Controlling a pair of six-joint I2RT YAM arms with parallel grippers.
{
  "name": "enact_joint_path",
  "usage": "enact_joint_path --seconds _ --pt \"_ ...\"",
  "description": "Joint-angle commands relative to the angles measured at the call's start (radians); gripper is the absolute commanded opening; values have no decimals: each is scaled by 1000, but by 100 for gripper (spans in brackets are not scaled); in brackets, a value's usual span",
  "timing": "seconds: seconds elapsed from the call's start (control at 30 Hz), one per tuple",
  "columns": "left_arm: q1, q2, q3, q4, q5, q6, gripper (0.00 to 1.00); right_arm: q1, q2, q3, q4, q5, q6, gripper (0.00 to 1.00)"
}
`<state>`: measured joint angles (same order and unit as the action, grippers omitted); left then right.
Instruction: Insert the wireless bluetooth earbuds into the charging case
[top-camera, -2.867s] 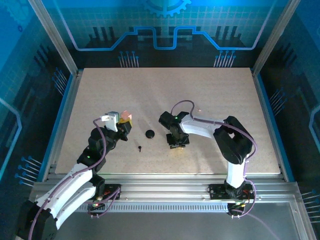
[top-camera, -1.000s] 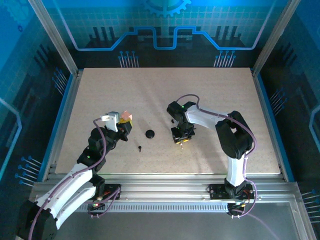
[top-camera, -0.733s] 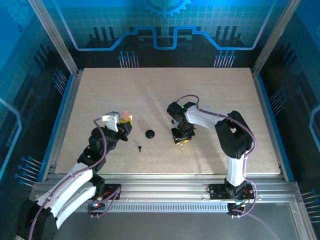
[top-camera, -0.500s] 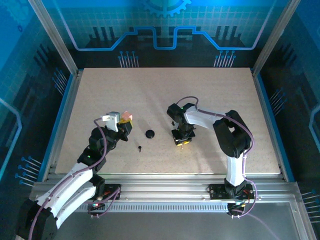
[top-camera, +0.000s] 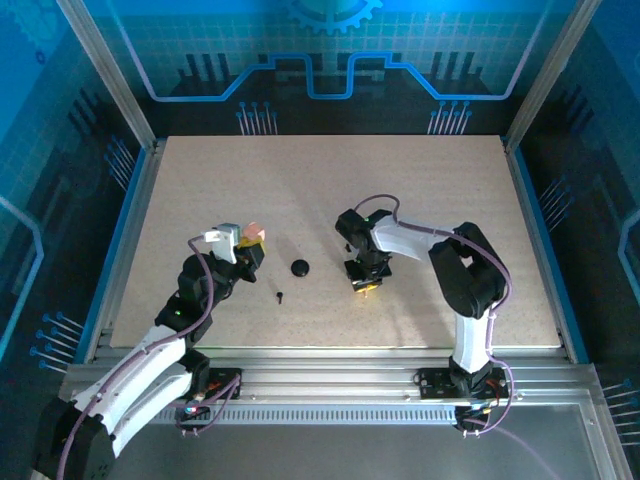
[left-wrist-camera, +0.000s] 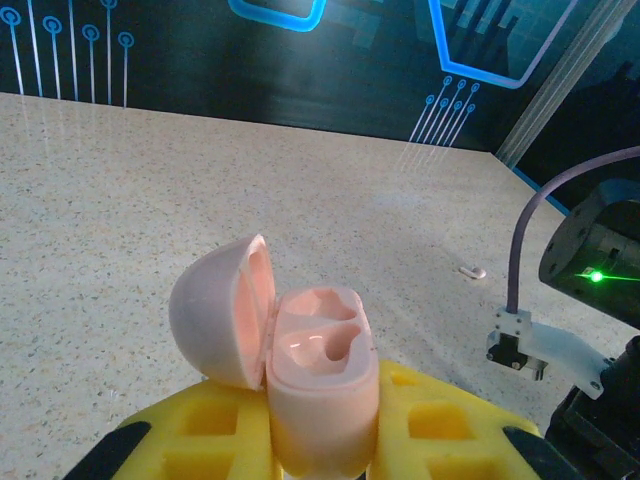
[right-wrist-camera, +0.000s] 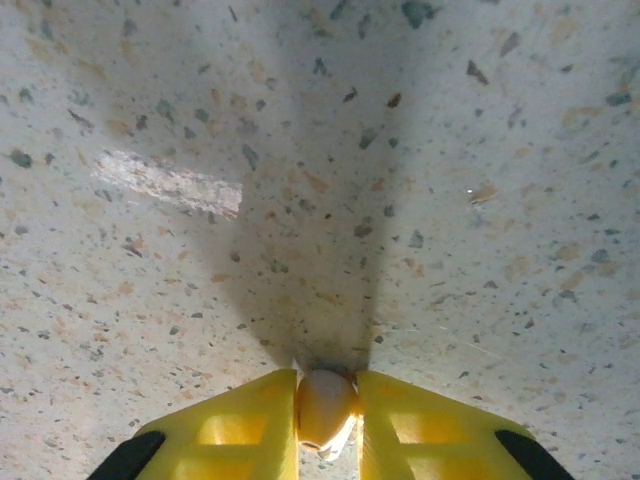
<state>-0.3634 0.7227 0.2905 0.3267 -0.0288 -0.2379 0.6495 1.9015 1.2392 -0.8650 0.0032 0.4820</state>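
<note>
The charging case (left-wrist-camera: 320, 370) is pale pink, not black. It stands upright between the yellow pads of my left gripper (left-wrist-camera: 322, 440), which is shut on it. Its lid is hinged open to the left and both wells are empty. From above, the case (top-camera: 253, 233) sits at the left gripper (top-camera: 250, 243), left of centre. My right gripper (top-camera: 364, 286) points down at the table near the middle. In the right wrist view it (right-wrist-camera: 327, 412) is shut on a small pale earbud (right-wrist-camera: 325, 398) right at the tabletop. Another small pale earbud (left-wrist-camera: 470, 271) lies on the table beyond the case.
A black round disc (top-camera: 299, 267) and a tiny black piece (top-camera: 281, 296) lie on the speckled table (top-camera: 330, 180) between the two arms. The right arm's cable and body (left-wrist-camera: 590, 270) stand at the right of the left wrist view. Blue walls ring the table.
The right gripper's jaws have closed onto the pale earbud at the table surface, shifting only slightly. The left arm and the pink case have not moved.
</note>
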Motion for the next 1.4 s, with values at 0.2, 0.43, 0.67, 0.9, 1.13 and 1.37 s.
enact_joint_path --seconds 0.2,0.43,0.67,0.9,1.13,1.37 --pt "7 60 37 32 120 10 19 10 -242 -176 226 100 70 19" --pt "-7 165 17 194 247 17 18 12 -458 -327 467 83 32 18" --pt "-104 356 41 364 379 169 18 10 -637 -449 658 -2 -69 18" --pt "-120 445 65 421 530 255 17 8 -797 -532 756 -55 -190 19" --pt "-135 552 63 574 665 270 17 11 -877 -591 900 -245 -281 20" --pt "-150 563 62 606 687 294 17 63 -841 -531 937 -302 -328 20"
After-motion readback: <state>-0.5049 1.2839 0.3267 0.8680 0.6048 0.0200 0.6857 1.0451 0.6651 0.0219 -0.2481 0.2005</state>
